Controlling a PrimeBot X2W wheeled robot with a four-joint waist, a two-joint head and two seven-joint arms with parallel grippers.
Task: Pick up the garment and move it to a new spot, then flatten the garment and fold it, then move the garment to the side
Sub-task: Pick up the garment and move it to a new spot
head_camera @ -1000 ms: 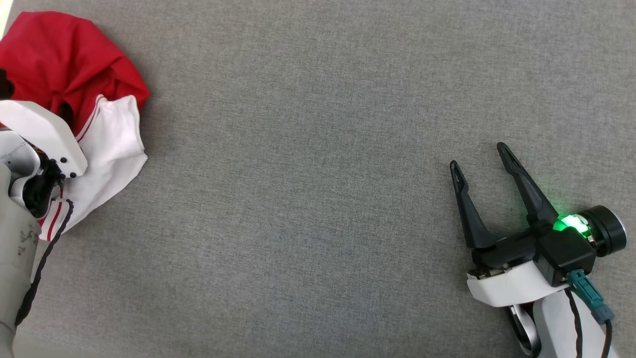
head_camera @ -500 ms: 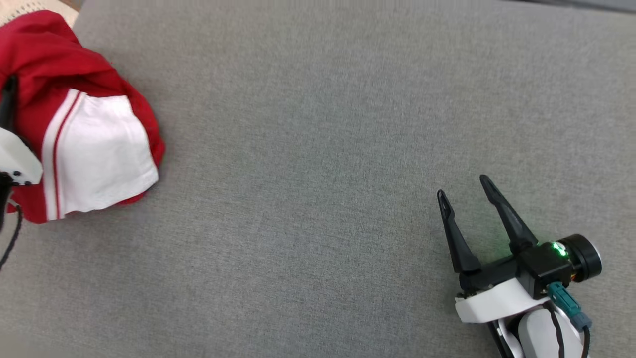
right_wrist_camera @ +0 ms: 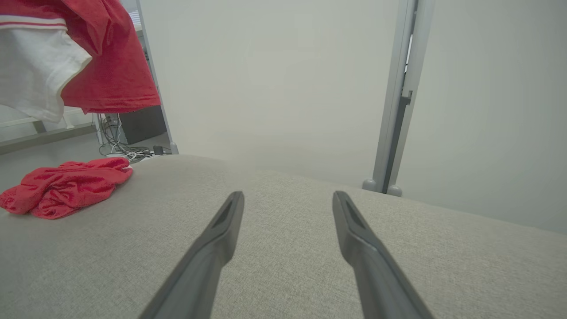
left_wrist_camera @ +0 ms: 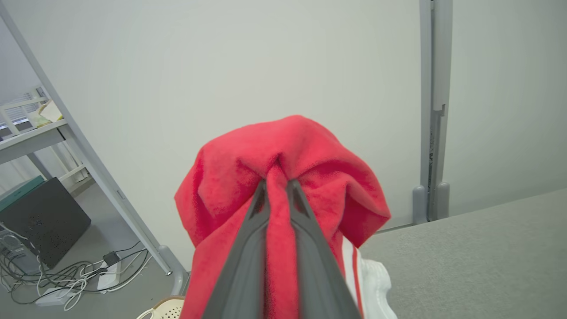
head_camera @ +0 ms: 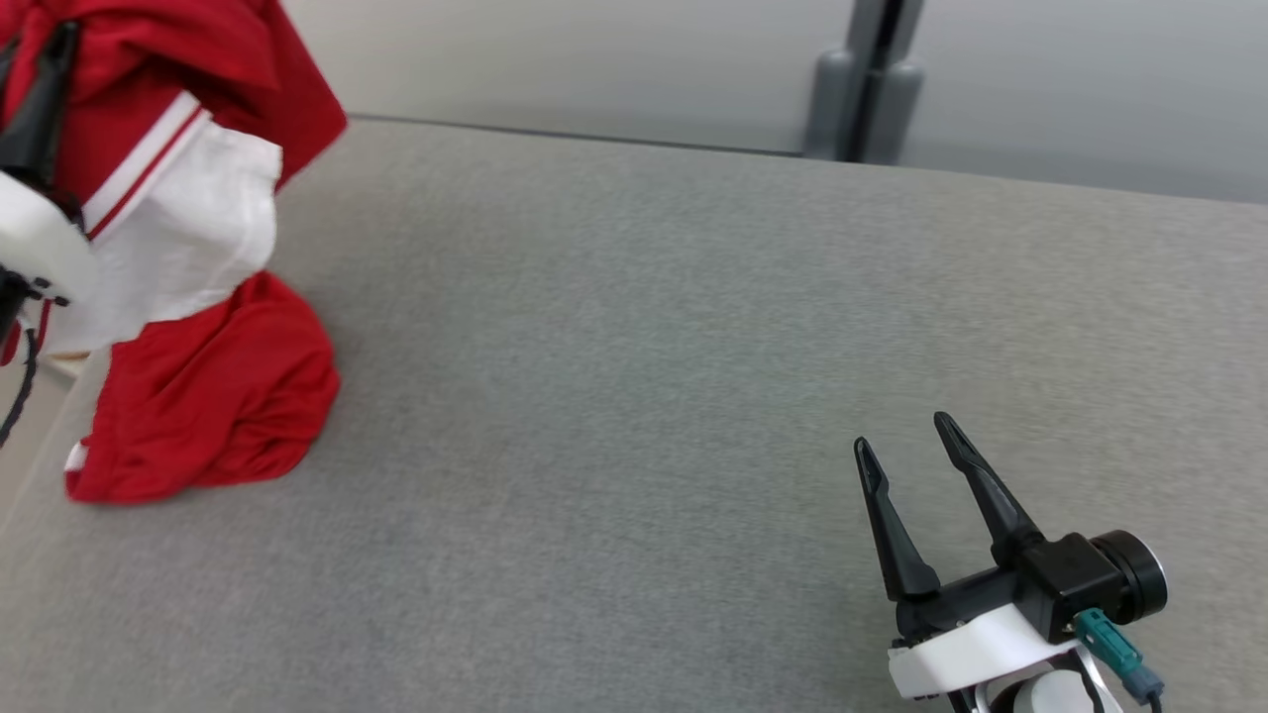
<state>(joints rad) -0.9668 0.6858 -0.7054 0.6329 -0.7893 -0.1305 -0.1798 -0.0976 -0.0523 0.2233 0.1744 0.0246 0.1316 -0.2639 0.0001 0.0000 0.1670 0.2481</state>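
The garment [head_camera: 188, 129] is red with a white, red-striped panel [head_camera: 178, 238]. It hangs at the far left of the head view from my left gripper [head_camera: 61, 35], which is shut on a bunch of its red cloth [left_wrist_camera: 283, 150]. A red heap [head_camera: 208, 406] rests on the grey table [head_camera: 634, 347] below it; whether it joins the hanging part is hidden. The right wrist view shows the hanging cloth [right_wrist_camera: 106, 57] above that heap [right_wrist_camera: 66, 186]. My right gripper [head_camera: 901, 434] stands open and empty at the lower right, low over the table [right_wrist_camera: 288, 195].
The table's back edge runs across the top, with a grey post [head_camera: 872, 89] and a pale wall behind it. Its left edge lies beside the red heap. Beyond that edge stand a metal frame leg [left_wrist_camera: 110, 186], a dark box [left_wrist_camera: 40, 217] and floor cables [left_wrist_camera: 66, 283].
My left gripper has lifted the garment off the table, leaving a red heap below. The head camera has tilted up, bringing the table's back edge into view. The right gripper stays open.
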